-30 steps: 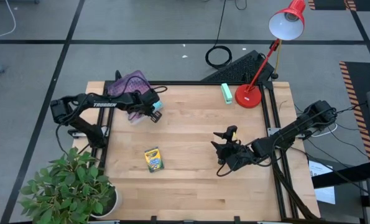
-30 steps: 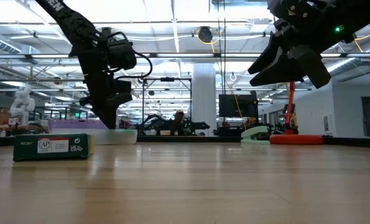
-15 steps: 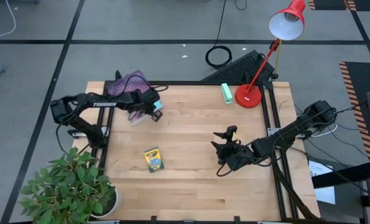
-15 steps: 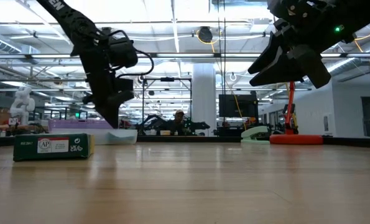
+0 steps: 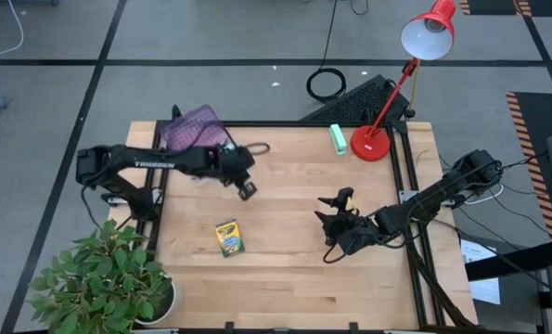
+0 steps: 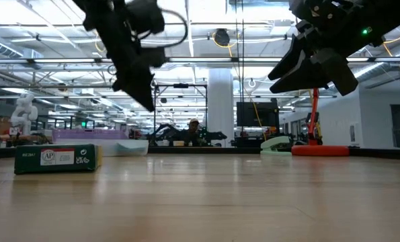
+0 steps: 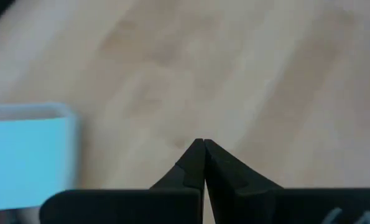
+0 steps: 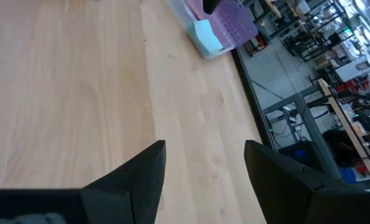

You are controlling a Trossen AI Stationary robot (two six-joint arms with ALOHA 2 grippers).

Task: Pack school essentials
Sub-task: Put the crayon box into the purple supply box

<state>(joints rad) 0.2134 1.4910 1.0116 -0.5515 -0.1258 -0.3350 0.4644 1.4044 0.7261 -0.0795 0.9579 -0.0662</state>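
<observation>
The left end effector (image 5: 246, 189) has swung away from the purple box (image 5: 192, 127) at the upper left of the high view and now hangs above bare worktop (image 5: 285, 269), nearer the centre and higher in the low view than half a second ago. Its fingers (image 7: 194, 163) are pressed together with nothing between them. The right end effector (image 5: 336, 199) has not moved: it hovers right of centre, fingers (image 8: 144, 171) spread apart and empty.

The yellow-green crayon box (image 5: 228, 237) lies flat on the worktop, lower left of centre, well apart from both arms. The light-blue sticky-note pad (image 8: 208, 36) sits inside the purple box. At the top right edge stand the red desk lamp (image 5: 372, 142) and, just beside its base, the mint-green block (image 5: 338, 138). A potted plant (image 5: 109, 278) fills the lower left corner.

The left wrist view is blurred, and the pad (image 7: 24, 157) there is cut off.
</observation>
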